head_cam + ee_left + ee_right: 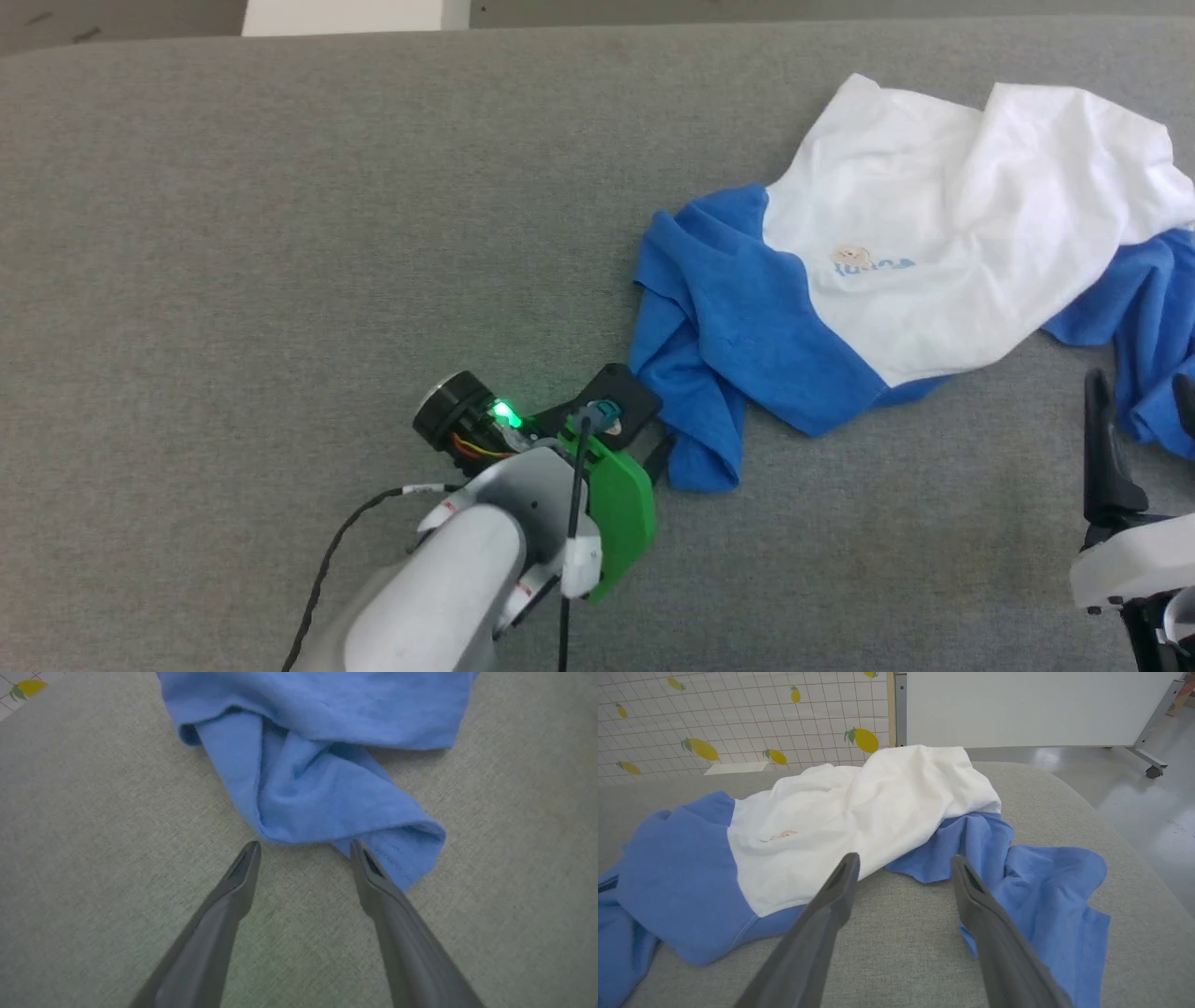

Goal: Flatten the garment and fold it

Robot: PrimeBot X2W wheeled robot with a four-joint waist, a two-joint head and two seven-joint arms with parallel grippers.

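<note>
The left jaws and right jaws are held open. A blue sleeve (327, 798) of the T-shirt (934, 233) is bunched just beyond the left tips.

Grey woven pad (280, 233), corners rounded. Beyond the pad's far edge: white grid wall printed with yellow lemons (738, 714), with a pale flat slab (735, 768) at its foot. Next to that wall, also behind the pad, a white panel (1017, 709) on a metal leg with a caster (1153, 771). Glossy grey floor (1148, 821) off the pad's side.
</note>
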